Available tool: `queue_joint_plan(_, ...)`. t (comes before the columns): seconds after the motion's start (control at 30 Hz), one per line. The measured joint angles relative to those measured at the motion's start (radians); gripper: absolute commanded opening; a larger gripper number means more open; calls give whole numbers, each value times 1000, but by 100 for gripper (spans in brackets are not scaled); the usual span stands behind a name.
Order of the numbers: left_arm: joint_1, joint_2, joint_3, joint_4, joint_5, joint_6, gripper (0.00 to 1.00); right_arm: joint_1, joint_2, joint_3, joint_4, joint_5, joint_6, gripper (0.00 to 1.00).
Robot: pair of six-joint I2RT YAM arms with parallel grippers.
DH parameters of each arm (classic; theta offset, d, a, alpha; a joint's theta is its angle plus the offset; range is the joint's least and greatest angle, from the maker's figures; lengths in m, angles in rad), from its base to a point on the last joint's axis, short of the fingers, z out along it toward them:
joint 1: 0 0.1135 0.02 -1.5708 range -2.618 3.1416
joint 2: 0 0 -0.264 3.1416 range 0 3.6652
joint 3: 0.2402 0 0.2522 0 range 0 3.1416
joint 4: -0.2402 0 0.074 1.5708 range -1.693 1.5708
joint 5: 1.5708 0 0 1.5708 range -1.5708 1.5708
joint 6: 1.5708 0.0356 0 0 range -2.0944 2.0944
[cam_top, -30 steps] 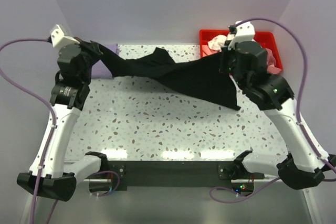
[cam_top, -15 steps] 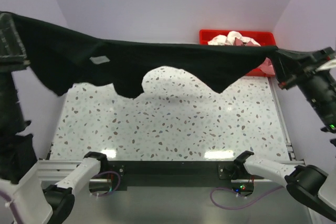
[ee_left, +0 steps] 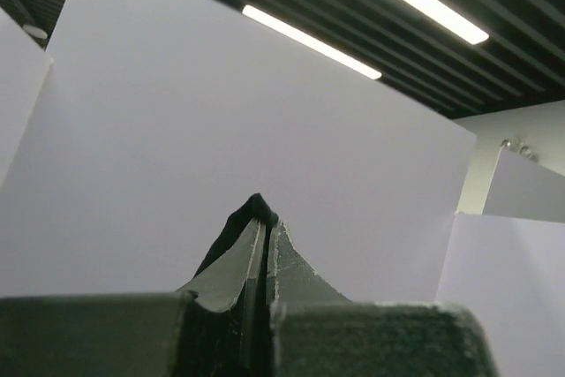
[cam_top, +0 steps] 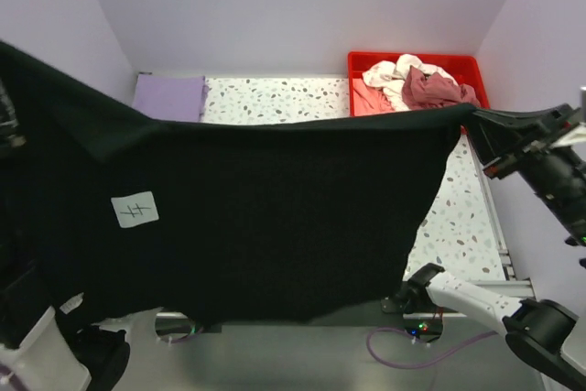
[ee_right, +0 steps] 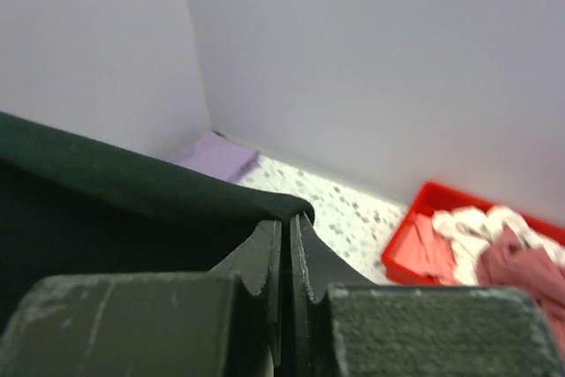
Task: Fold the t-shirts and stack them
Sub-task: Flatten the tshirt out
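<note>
The large black t-shirt (cam_top: 265, 217) hangs spread like a curtain between my two raised grippers and hides most of the table; a white label (cam_top: 135, 210) shows on it. My left gripper (ee_left: 265, 218) is shut on a black corner of it, pointing up at the wall; in the top view it is out of frame at the left. My right gripper (ee_right: 288, 222) is shut on the shirt's other top edge (ee_right: 159, 184), at the right in the top view (cam_top: 476, 125). A folded lavender t-shirt (cam_top: 168, 96) lies at the back left. White, pink and dusty-rose shirts (cam_top: 412, 84) lie heaped in the tray.
A red plastic tray (cam_top: 366, 63) stands at the back right corner, also in the right wrist view (ee_right: 424, 218). Speckled tabletop (cam_top: 275, 98) shows behind the hanging shirt and at the right (cam_top: 453, 226). Lilac walls enclose the space on three sides.
Both arms have lifted and pulled apart, raising the black shirt off the table. It went from a bunched drape to a stretched sheet now hanging flat toward the near edge.
</note>
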Motion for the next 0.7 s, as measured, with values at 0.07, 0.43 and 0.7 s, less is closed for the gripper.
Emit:
queue_joint_plan(0.07, 0, 3, -96, 23, -2, 0, 0, 0, -9, -91, 21, 69, 6, 0)
queue_joint_plan(0.43, 0, 331, -785, 216, -65, 7, 0, -69, 210, -755, 302, 433, 6, 0)
queue_joint_plan(0.7, 0, 927, -813, 271, -38, 27, 0, -303, 751, -871, 529, 286, -6, 0)
